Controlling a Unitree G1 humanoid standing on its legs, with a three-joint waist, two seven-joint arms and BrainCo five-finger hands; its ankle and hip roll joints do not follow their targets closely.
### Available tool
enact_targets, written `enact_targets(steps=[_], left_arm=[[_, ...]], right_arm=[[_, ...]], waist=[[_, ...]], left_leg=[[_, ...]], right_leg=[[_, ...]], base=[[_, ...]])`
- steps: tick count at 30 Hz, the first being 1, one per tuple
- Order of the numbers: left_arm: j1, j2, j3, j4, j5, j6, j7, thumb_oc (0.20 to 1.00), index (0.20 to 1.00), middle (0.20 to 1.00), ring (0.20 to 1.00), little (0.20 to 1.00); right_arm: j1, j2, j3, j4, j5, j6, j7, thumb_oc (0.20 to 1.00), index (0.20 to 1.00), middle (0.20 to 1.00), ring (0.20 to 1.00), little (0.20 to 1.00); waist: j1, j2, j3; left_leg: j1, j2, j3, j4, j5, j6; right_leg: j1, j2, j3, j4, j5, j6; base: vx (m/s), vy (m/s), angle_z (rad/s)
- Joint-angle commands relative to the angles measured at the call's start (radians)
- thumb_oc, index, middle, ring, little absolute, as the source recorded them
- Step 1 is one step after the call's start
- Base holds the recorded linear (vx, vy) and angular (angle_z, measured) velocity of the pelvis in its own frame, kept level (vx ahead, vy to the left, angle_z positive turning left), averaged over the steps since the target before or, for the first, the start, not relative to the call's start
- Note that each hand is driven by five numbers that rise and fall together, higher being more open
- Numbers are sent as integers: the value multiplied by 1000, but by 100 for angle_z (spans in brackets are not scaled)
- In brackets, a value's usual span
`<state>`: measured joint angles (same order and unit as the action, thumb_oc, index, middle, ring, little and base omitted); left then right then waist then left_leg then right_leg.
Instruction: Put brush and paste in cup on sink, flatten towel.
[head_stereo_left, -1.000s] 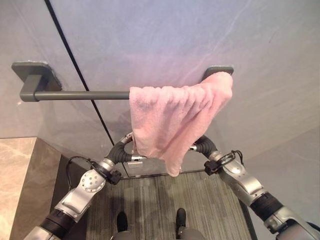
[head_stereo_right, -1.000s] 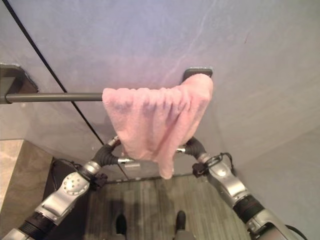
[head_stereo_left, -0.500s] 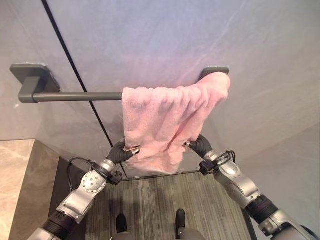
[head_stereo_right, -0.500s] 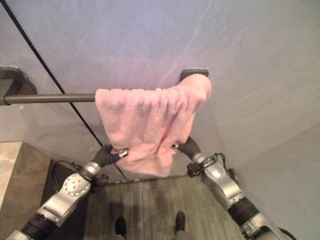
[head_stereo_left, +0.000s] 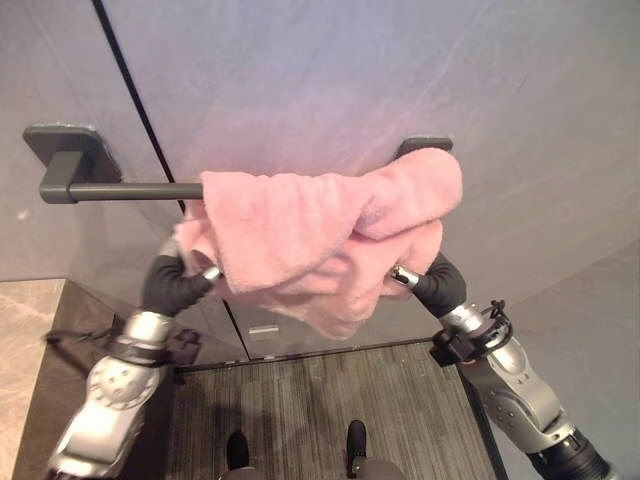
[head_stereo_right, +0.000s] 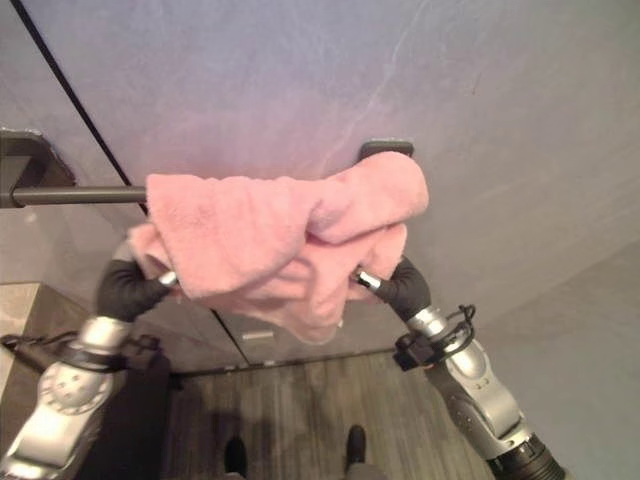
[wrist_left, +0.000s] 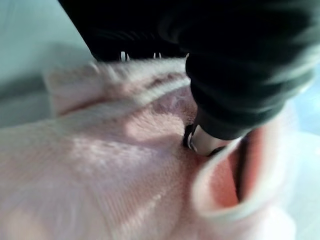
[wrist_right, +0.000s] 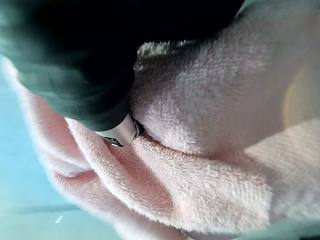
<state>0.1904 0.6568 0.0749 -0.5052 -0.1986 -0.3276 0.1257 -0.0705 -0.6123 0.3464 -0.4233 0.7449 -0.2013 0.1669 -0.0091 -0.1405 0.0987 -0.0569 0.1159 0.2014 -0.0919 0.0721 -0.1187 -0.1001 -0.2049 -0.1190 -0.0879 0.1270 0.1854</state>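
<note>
**Towel lifted and bunched on the rail, not yet flat**

On the left, the dark rail (head_stereo_left: 130, 190) runs out from its wall bracket (head_stereo_left: 62, 150), and more of the bare rail was showing one second ago than now. The pink towel (head_stereo_left: 300, 235) has moved along it toward the left: its left edge was near the middle of the rail, and now it reaches almost to the black seam in the wall.

My left hand (head_stereo_left: 172, 283) has gone up and outward. Before, it was low under the hanging cloth; now it is at the left lower corner of the towel, just under the rail. In my left wrist view the cloth lies against a finger (wrist_left: 202, 141), and the fingers are closed on the cloth.

In the middle, the towel no longer hangs long. Its lower part has been raised and is now folded up in thick rolls under the rail.

On the right, my right hand (head_stereo_left: 432, 283) has also risen and is buried in the right lower fold; its fingers are closed on the cloth too.

I judge that the flattening is in progress: the towel is spread wider, but it is more crumpled than before. It should next be pulled sideways and let down smooth.
</note>
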Motion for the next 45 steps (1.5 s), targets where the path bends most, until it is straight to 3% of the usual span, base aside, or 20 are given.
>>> enact_targets(steps=[1,3,4,5,6,10,17,21,26,32,40,41,42,43,44,45], left_arm=[[0,28,32,-8,-23,-71,55,200,200,200,200,200],[42,23,48,32,-43,-66,68,200,200,200,200,200],[44,-24,30,181,-15,-51,147,200,200,200,200,200],[41,-24,29,184,-14,-53,148,200,200,200,200,200],[52,-58,27,319,34,-17,194,200,200,200,200,200],[56,-85,-6,431,44,3,178,200,200,200,200,200],[8,-62,-101,510,87,23,143,200,200,200,200,200],[-21,-52,-166,517,150,23,139,200,200,200,200,200],[-20,-64,-192,465,106,7,134,200,200,200,200,200],[-25,-85,-211,463,72,0,137,200,200,200,200,200],[-19,-150,-176,510,37,-3,215,200,200,200,200,200],[-20,-150,-176,511,37,-3,216,200,200,200,200,200],[-29,-146,-181,532,44,5,220,200,200,200,200,200],[-29,-137,-186,546,60,15,215,504,504,504,504,504],[-30,-137,-187,546,61,14,216,1000,1000,1000,1000,1000],[-28,-127,-198,596,99,44,206,1000,1000,1000,1000,1000]], right_arm=[[-98,-6,39,-67,70,-61,43,200,200,200,200,200],[-179,-11,140,-47,68,-32,55,200,200,200,200,200],[-231,11,204,10,-1,-16,24,200,200,200,200,200],[-233,11,204,11,-2,-17,24,200,200,200,200,200],[-280,46,235,33,-93,1,-12,200,200,200,200,200],[-337,118,275,91,-211,14,-42,200,200,200,200,200],[-258,120,221,113,-245,-2,-86,200,200,200,200,200],[-135,122,155,136,-261,-18,-125,200,200,200,200,200],[-61,134,116,130,-231,-49,-139,200,200,200,200,200],[-79,173,161,209,-211,-36,-139,200,200,200,200,200],[-151,263,227,325,-207,-37,-183,200,200,200,200,200],[-153,264,227,326,-207,-38,-184,395,395,395,395,395],[-158,269,228,348,-208,-35,-193,1000,1000,1000,1000,1000],[-160,263,225,355,-220,-31,-192,1000,1000,1000,1000,1000],[-160,263,225,355,-220,-31,-193,1000,1000,1000,1000,1000],[-158,247,223,382,-276,-21,-192,1000,1000,1000,1000,1000]], waist=[[35,-17,-36],[71,-23,-27],[90,-25,-17],[88,-27,-18],[109,-26,-11],[124,-24,-10],[94,-23,-14],[52,-17,-24],[31,-7,-38],[32,3,-46],[73,15,-53],[72,15,-52],[75,19,-51],[75,20,-51],[75,20,-51],[75,22,-51]], left_leg=[[-9,-8,-31,23,-42,9],[-25,-12,-49,27,-37,10],[-26,-11,-58,26,-37,8],[-30,-13,-59,27,-34,9],[-37,-15,-67,28,-32,11],[-44,-17,-74,29,-30,15],[-46,-20,-79,18,-23,16],[-33,-18,-64,16,-28,19],[-14,-17,-45,16,-36,20],[1,-16,-36,21,-43,21],[15,-15,-41,24,-44,20],[15,-15,-41,23,-44,20],[13,-13,-43,17,-38,18],[10,-11,-44,13,-33,15],[9,-11,-44,13,-32,15],[3,-10,-46,9,-24,12]], right_leg=[[-52,-54,-4,1,77,74],[-50,-61,-21,1,79,71],[-40,-60,-32,1,75,67],[-44,-62,-32,1,78,67],[-41,-65,-41,1,79,65],[-38,-70,-51,1,78,64],[-33,-75,-61,1,83,66],[-36,-74,-39,1,84,69],[-36,-74,-20,1,77,70],[-32,-71,-12,1,71,68],[-16,-70,-20,1,60,63],[-16,-70,-20,1,60,63],[-17,-70,-24,1,61,62],[-20,-69,-26,1,61,61],[-21,-69,-26,1,61,61],[-23,-67,-30,1,62,60]], base=[[-36,-16,13],[-36,-29,19],[-28,-28,17],[-35,-29,16],[-23,-8,17],[-15,6,20],[-6,6,2],[4,20,5],[18,26,-17],[15,3,-10],[11,-3,0],[0,0,0],[0,0,0],[0,0,0],[0,0,0],[0,0,0]])
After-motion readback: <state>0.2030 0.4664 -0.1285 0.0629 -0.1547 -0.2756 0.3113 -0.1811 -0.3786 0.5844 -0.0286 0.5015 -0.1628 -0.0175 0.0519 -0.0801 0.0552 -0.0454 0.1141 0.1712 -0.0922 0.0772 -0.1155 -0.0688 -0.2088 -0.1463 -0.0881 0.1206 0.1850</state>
